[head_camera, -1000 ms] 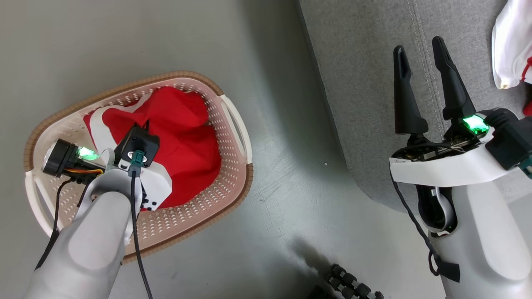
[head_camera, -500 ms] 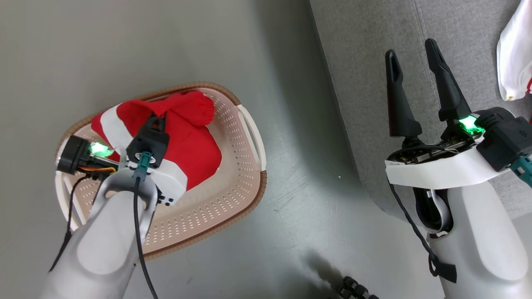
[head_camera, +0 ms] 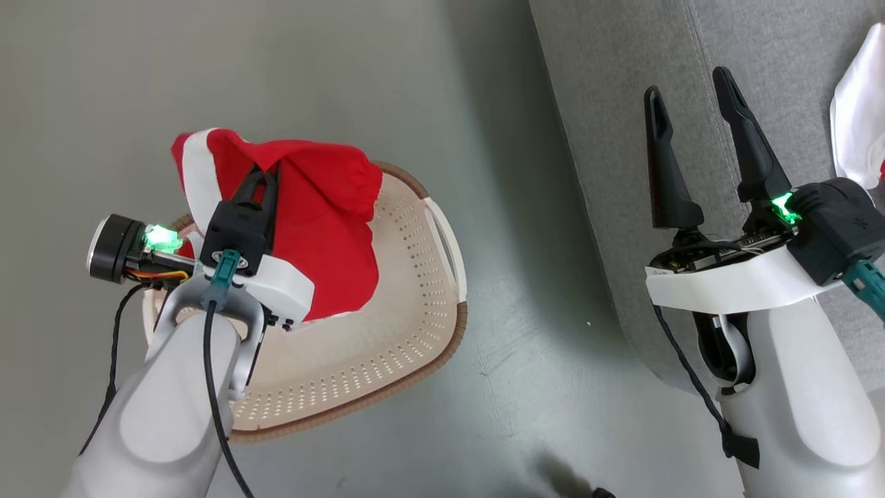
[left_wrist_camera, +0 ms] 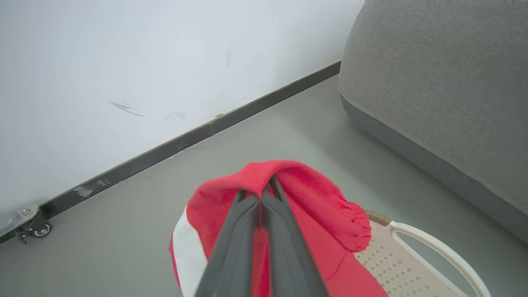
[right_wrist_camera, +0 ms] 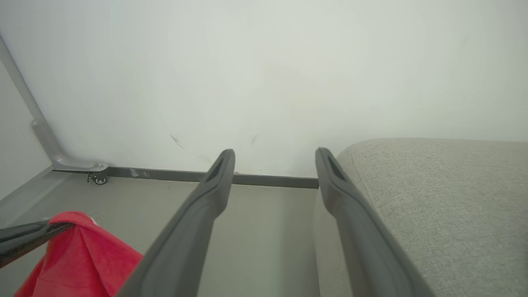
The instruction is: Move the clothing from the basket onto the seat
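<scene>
My left gripper (head_camera: 266, 169) is shut on a fold of the red clothing (head_camera: 325, 228), which has a white band. The garment hangs from the gripper above the cream basket (head_camera: 415, 360), its lower edge still over the basket's inside. In the left wrist view the closed fingertips (left_wrist_camera: 264, 185) pinch the red cloth (left_wrist_camera: 321, 206) above the basket's handle (left_wrist_camera: 416, 243). My right gripper (head_camera: 688, 86) stands open and empty over the edge of the grey seat (head_camera: 608, 104). A white and red cloth (head_camera: 857, 131) lies on the seat at far right.
Grey floor (head_camera: 525, 332) separates basket and seat. A white wall with a dark baseboard (left_wrist_camera: 198, 136) runs behind. A small caster (right_wrist_camera: 99, 179) on a metal frame stands at the wall's foot. The seat's rounded side (left_wrist_camera: 445, 82) rises to the right of the basket.
My left gripper has risen with the red garment, pulling it up out of the basket. The head view has shifted. The right gripper stays open in place.
</scene>
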Motion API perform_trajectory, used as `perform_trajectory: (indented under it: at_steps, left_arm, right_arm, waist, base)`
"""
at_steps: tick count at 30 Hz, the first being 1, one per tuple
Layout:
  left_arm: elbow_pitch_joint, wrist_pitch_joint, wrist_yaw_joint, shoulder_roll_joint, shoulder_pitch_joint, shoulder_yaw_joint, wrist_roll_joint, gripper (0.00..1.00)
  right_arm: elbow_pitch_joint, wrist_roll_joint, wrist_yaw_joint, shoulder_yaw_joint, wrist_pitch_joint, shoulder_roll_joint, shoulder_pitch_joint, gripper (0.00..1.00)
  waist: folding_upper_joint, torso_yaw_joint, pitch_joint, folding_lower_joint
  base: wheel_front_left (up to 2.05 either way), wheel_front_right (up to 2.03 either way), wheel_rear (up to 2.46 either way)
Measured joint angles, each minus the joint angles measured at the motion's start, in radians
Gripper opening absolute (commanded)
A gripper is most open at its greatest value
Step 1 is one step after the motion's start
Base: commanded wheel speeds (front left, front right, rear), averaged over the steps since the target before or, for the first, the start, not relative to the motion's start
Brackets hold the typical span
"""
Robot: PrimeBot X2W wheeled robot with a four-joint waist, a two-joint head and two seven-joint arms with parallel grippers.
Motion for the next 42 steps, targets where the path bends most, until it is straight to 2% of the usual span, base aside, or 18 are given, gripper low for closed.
perform_trajectory:
  at_steps: [23,33,42]
  left_arm:
    - [-0.132,-0.025,-0.011,0.01,0.112,0.083,-0.128,0.0]
    - [-0.18,-0.025,-0.042,0.049,0.168,0.101,-0.159,0.0]
    - [-0.215,-0.023,-0.099,0.069,0.216,0.102,-0.206,0.0]
  right_arm:
    - [0.068,-0.077,0.0,0.015,0.0,-0.022,0.007,1.0]
    - [0.111,-0.087,0.0,0.02,0.0,-0.039,0.058,1.0]
    - [0.151,-0.094,0.0,0.043,0.0,-0.071,0.094,1.0]
  waist:
    - [0.0,0.083,-0.184,0.0]
    - [0.0001,0.112,-0.284,0.0]
    - [0.0,0.134,-0.378,0.0]
  base:
    - [0.0,0.0,0.0]
    - [0.0,0.0,0.0]
    - [0.0,0.0,0.0]
